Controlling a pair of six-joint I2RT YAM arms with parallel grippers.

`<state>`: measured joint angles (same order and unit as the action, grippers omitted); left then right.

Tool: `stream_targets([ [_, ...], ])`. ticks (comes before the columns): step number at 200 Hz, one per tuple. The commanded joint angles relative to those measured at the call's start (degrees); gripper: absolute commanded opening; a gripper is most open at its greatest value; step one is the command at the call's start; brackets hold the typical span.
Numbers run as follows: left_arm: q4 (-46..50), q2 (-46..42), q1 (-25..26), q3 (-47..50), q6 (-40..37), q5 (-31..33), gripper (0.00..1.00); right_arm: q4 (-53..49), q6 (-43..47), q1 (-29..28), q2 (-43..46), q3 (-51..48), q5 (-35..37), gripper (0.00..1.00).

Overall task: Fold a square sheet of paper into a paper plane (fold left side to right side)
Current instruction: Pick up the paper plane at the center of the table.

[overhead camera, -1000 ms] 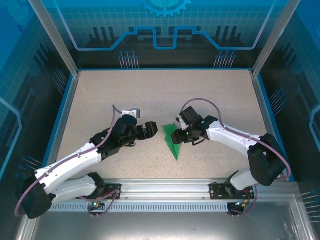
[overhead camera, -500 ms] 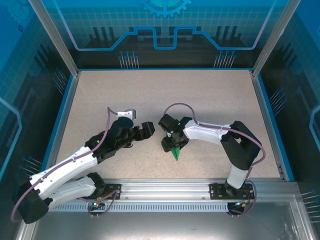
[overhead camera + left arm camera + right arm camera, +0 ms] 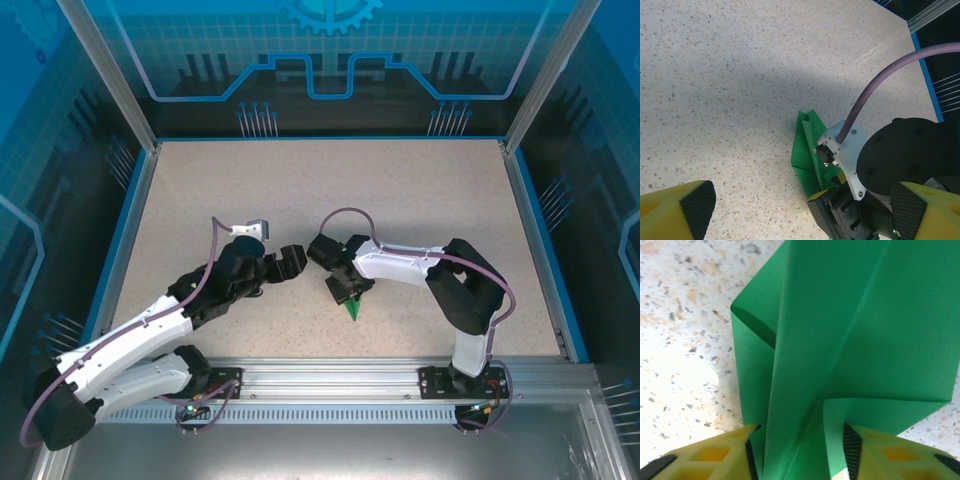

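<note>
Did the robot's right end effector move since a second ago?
Yes. The right end effector swung left, away from the table's blue right edge, and a little nearer the metal rail, over the green paper.

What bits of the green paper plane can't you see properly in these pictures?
- Top view: the right gripper covers most of the paper plane; just its near pointed tip pokes out.
- Left wrist view: the right arm's wrist hides the plane's lower part.
- Right wrist view: the plane runs off the top and right edges, so its whole shape is cut off. Whether the fingers are pinching it is unclear.
</note>
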<state>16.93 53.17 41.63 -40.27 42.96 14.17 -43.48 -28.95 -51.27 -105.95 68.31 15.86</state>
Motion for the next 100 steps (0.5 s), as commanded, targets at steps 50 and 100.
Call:
stream_targets([
  [50,1.2,-0.9,-0.3,0.8,-0.2,1.2,0.94,0.5,-0.5,0.3,3.4,-1.9,-0.3,0.27],
  [100,1.6,-1.3,-0.3,0.8,-0.2,1.2,0.95,4.0,0.4,4.7,7.5,-4.2,-5.8,0.05],
])
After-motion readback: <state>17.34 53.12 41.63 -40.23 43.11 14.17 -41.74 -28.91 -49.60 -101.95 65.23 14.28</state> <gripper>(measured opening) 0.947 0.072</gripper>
